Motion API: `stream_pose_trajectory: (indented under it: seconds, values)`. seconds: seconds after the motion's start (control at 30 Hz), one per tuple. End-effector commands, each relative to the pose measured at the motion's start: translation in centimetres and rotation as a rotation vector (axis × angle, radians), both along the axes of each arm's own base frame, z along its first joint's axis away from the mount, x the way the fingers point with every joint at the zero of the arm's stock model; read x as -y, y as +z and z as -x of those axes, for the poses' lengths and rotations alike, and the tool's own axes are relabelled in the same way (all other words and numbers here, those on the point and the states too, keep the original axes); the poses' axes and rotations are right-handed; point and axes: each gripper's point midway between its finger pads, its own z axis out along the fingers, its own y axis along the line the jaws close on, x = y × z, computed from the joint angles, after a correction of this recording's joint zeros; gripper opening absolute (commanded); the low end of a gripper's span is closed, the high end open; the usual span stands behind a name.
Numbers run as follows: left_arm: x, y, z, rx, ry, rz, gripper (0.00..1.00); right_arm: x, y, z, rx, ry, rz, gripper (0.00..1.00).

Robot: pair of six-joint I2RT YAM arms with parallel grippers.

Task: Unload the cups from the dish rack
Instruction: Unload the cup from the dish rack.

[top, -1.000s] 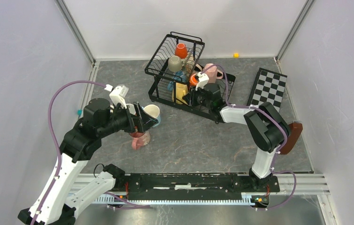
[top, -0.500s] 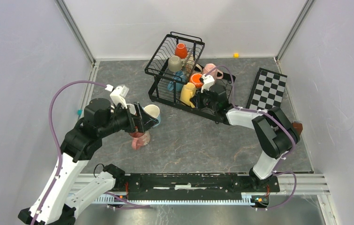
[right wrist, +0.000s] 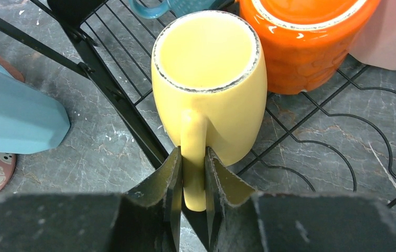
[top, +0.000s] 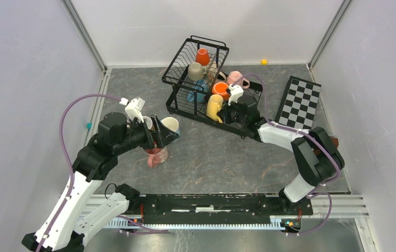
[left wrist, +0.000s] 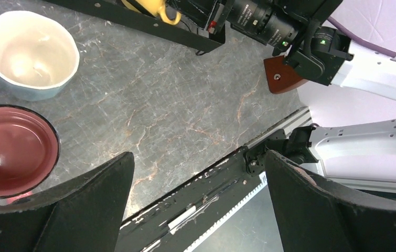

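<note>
The black wire dish rack (top: 175, 65) stands at the back of the table. My right gripper (top: 226, 111) is shut on the handle of a yellow cup (top: 215, 106) at the lower tray's front edge; in the right wrist view the fingers (right wrist: 170, 178) pinch that handle and the cup's closed base faces the camera. The rack also holds an orange cup (top: 202, 56), a beige one (top: 195, 71), a blue one (top: 200, 89), another orange cup (top: 220, 89) and a pink one (top: 235, 79). My left gripper (top: 161, 134) hangs open and empty over the table (left wrist: 198, 157).
A light blue cup (top: 170, 126) and a pink cup (top: 156, 156) stand on the table below my left gripper. A checkered board (top: 299, 101) leans at the right wall, with a brown block (top: 332, 149) nearer the front. The arms' base rail (top: 211, 202) runs along the front edge.
My right gripper has tightened on the yellow cup's handle and carried the cup a little to the right. The left arm shifted only slightly and stayed open.
</note>
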Motion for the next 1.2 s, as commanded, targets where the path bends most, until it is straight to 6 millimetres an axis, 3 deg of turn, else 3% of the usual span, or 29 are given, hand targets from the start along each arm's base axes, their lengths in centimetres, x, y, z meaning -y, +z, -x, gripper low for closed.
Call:
stream_pose_trajectory:
  seconds: [0.0, 0.73, 1.17]
  values:
    - [0.7, 0.8, -0.5, -0.008, 0.049, 0.131, 1.0, 0.6, 3.8, -0.5, 0.095, -0.028, -0.026, 0.0]
    - [2.9, -1.7, -2.1, -0.097, 0.105, 0.393, 1.0, 3.4, 10.0, 0.6, 0.114, -0.151, -0.083, 0.0]
    - [4.3, -3.2, -3.7, -0.167, 0.139, 0.55, 1.0, 3.7, 13.1, 3.7, 0.098, -0.139, -0.2, 0.0]
